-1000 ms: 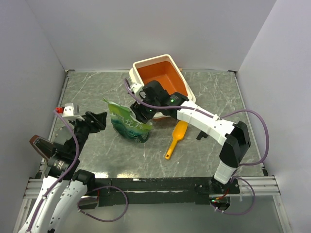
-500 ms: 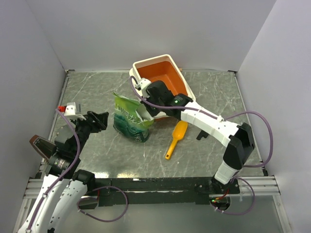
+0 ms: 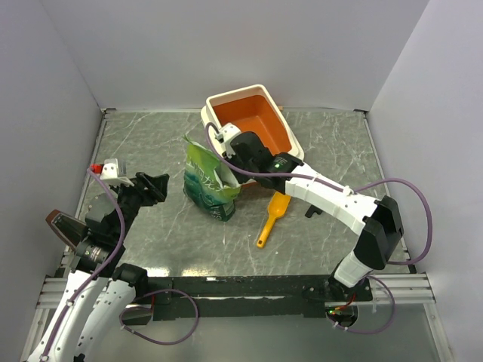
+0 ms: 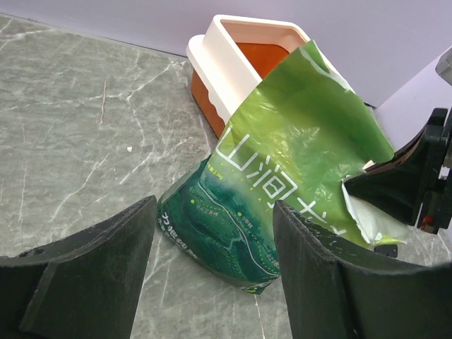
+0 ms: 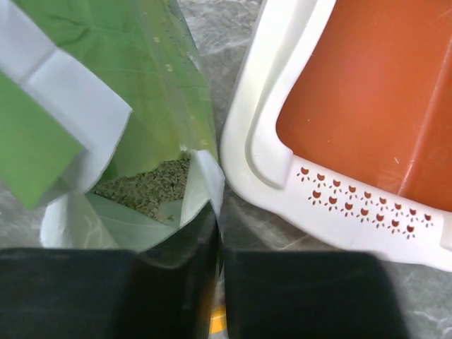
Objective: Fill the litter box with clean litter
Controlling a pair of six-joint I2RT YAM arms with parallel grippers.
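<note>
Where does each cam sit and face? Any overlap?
Top external: above and behind the robot, looking down at the table; left arm and right arm show, plus litter box, green bag, scoop.
Left wrist: low on the left arm, looking across the table at the bag and box; left pincer open in the foreground.
Right wrist: looks steeply down into the bag mouth at the litter granules and the box's perforated edge; right pincer shut on the bag's edge.
Shared: all three see the bag and box.

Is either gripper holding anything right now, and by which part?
The right gripper is shut on the green bag, pinching the edge of its open top. The left gripper is open and holds nothing.
</note>
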